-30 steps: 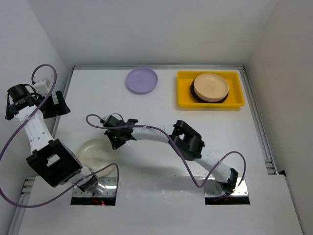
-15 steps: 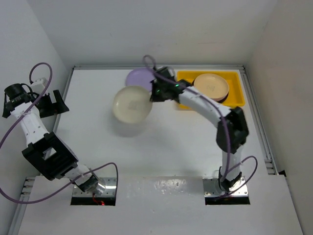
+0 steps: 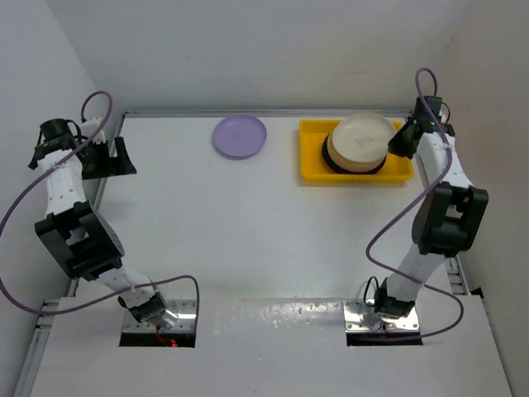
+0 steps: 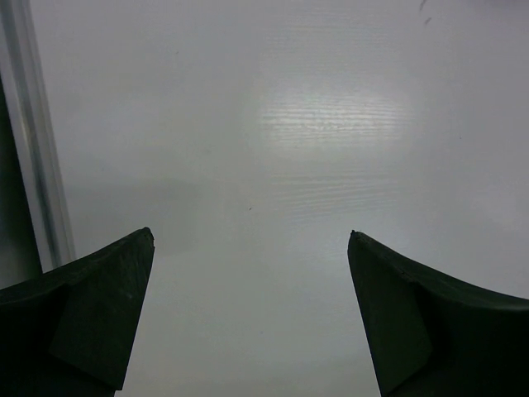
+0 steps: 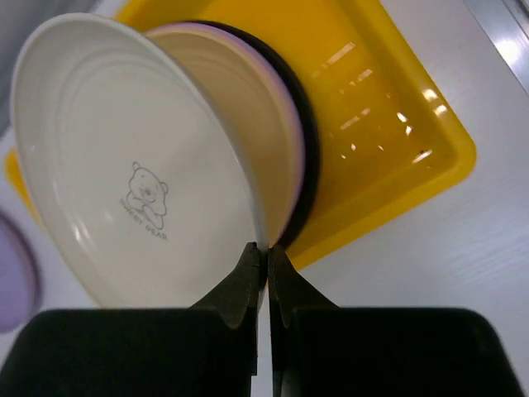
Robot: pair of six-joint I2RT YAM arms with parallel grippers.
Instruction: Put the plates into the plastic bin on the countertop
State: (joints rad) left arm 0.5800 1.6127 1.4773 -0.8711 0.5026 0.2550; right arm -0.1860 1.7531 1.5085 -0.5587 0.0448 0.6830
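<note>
Right gripper (image 5: 266, 265) pinched tight on rim of cream plate (image 5: 132, 165) — plate tilted just ahead of fingers, over stacked plates (image 5: 291, 141) in plastic bin (image 5: 388, 107). Lilac plate (image 3: 240, 136) well off to its left on countertop (image 3: 248, 231). Left gripper (image 4: 250, 240) spread wide — glossy white surface below. White walls (image 3: 248, 58) beyond.

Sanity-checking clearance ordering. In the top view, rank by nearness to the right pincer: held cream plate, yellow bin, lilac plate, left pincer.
1. The cream plate: pinched at its rim by the right pincer, tilted over the bin.
2. The yellow bin: just beneath and left of it, far right side.
3. The lilac plate: left of the bin, by the far wall.
4. The left pincer: open, at the far left edge.
</note>
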